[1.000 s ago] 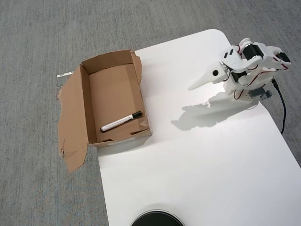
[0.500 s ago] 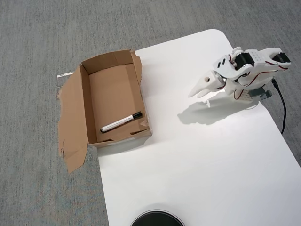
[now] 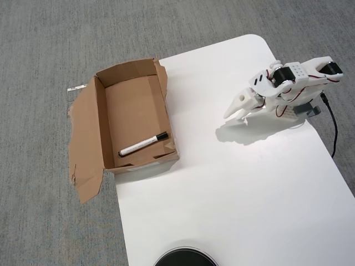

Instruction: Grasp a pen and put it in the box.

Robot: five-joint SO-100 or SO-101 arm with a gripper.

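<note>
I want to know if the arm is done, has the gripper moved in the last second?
Yes. The gripper has dropped slightly toward the table and tucked back toward the arm's base, away from the box. The pen lies inside the box.

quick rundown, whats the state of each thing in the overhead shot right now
pen: capped, lying flat inside the box near its lower end, not held
box: open at the top, flaps torn and splayed out, its body on the white table, the left flap over the carpet
gripper: empty, folded back near the arm's base, well apart from the box; part open
table: white, bare in the middle
</note>
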